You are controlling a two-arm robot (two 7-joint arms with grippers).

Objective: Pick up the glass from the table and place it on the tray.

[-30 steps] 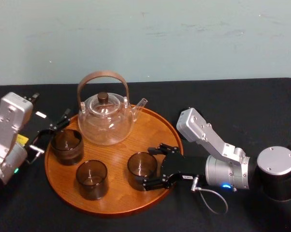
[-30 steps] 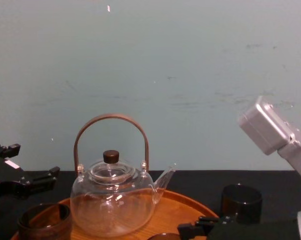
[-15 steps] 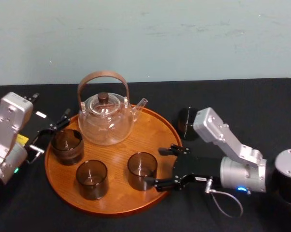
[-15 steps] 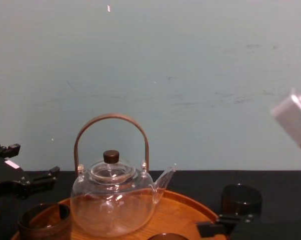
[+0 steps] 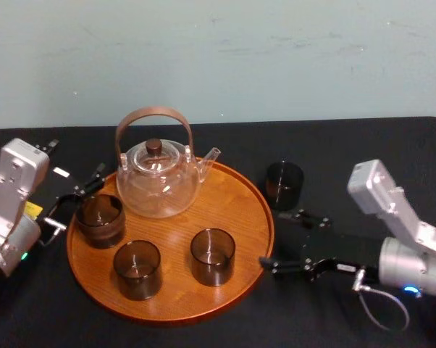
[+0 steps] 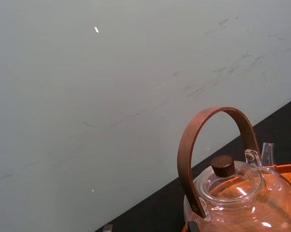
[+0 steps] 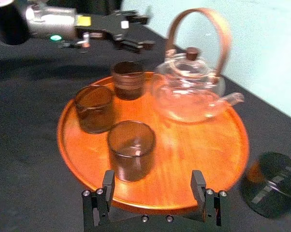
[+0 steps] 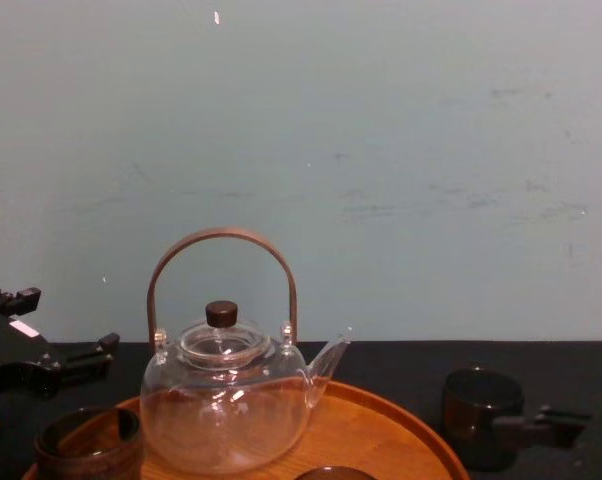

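One dark glass (image 5: 284, 185) (image 7: 273, 191) (image 8: 481, 415) stands on the black table just right of the round wooden tray (image 5: 232, 203) (image 7: 198, 145). Three more dark glasses stand on the tray: a left one (image 5: 101, 219), a front one (image 5: 138, 270) and a front-right one (image 5: 213, 256) (image 7: 131, 150). My right gripper (image 5: 294, 241) (image 7: 153, 174) is open and holds nothing. It hovers over the table just off the tray's right rim, nearer me than the glass on the table. My left gripper (image 5: 77, 197) (image 7: 128, 34) stays parked, open, at the tray's left edge.
A clear glass teapot (image 5: 158, 181) (image 6: 232, 193) (image 8: 226, 410) with a brown arched handle stands at the back of the tray. Black cloth covers the table, with a pale wall behind. Bare tray surface lies between the teapot and the right rim.
My open right gripper has drawn back to the right, off the tray and away from the front-right glass, which stays standing there. The left arm has not moved.
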